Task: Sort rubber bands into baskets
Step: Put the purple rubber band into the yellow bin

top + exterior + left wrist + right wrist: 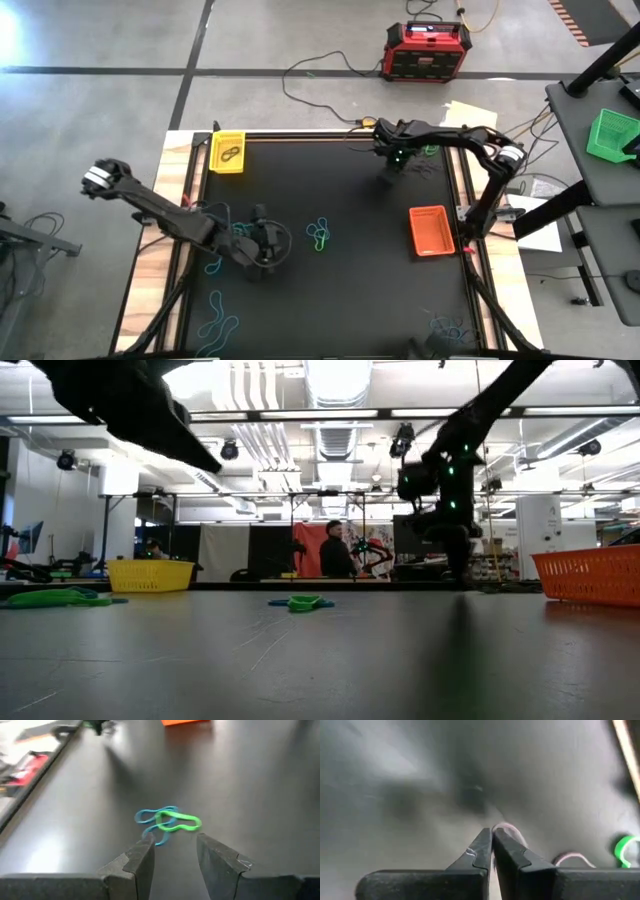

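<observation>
My right gripper (pixel 388 178) (pixel 491 837) points down at the far middle of the black mat, shut on a thin pale rubber band (pixel 509 828). My left gripper (pixel 268 250) (pixel 172 850) hovers open at the near left. Just ahead of it a tangle of blue and green rubber bands (pixel 167 820) (pixel 318 236) lies flat on the mat. The yellow basket (pixel 228 152) stands at the far left with a dark band inside. The orange basket (pixel 432 230) stands at the right. The green basket (pixel 612 135) sits on a side table beyond the right edge. My right gripper pinches the pale rubber band between its two fingertips, coming from above and pointing down. A short arc of the loop (pixel 512 829) sticks out past the tips. Whether the rest lies on the mat, I cannot tell.
More bands lie loose: blue ones at the near left (pixel 218 325), some at the near right (pixel 450 326), green ones by the right arm (pixel 428 150) (pixel 625 847). A red and black box (pixel 428 50) and cables lie on the floor behind the table.
</observation>
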You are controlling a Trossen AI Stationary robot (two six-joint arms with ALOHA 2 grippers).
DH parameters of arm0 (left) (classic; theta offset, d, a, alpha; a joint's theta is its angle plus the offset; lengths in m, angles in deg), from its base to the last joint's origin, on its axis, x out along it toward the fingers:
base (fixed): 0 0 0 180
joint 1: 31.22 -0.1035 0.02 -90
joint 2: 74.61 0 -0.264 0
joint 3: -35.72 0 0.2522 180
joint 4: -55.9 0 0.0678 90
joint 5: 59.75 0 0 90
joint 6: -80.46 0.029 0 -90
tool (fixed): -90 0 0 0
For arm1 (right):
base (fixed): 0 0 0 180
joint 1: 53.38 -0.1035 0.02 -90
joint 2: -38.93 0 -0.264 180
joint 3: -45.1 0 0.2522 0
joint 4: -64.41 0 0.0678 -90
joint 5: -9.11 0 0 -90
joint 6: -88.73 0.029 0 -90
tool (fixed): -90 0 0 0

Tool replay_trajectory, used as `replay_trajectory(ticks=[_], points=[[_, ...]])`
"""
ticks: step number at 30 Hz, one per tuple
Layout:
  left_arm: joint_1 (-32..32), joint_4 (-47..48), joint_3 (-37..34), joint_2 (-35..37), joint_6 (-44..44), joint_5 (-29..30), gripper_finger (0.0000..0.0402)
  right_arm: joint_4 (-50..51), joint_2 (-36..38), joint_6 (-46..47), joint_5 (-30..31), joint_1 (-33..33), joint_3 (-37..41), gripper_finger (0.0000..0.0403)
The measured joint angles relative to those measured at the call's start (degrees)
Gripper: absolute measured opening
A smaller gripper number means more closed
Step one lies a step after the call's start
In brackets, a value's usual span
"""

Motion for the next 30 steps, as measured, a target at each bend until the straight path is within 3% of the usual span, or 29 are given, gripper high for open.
replay_trajectory(ticks=[7,12,17,20,23,27,30], points=[[0.0,2.9,-0.3,4.9,2.3,12.7,0.0130,-0.7,5.4,2.0,-1.5,-5.1,-2.0,0.0009],[-0.2,3.8,-0.4,5.5,2.6,17.5,0.0130,-1.6,9.1,2.2,-1.6,-7.8,-3.3,0.0009],[-0.3,4.3,-0.4,5.3,2.2,17.5,0.0130,-1.5,11.9,2.2,-1.0,-8.0,-3.9,0.0009],[-0.5,3.5,-0.4,4.8,-2.3,17.1,0.0130,-2.0,14.0,2.9,-1.0,-8.1,-4.1,0.0009],[-1.8,1.9,-0.5,3.6,-4.5,10.9,0.0130,-3.4,15.8,3.0,-3.4,-8.7,-4.1,0.0009],[-4.2,-3.3,-0.5,0.4,-2.2,8.0,0.0130,-5.7,18.1,3.0,-7.5,-9.3,-4.1,0.0009],[-6.6,-10.0,-0.5,-3.1,2.3,7.9,0.0130,-5.8,19.2,3.0,-6.7,-9.3,-4.1,0.0009]])
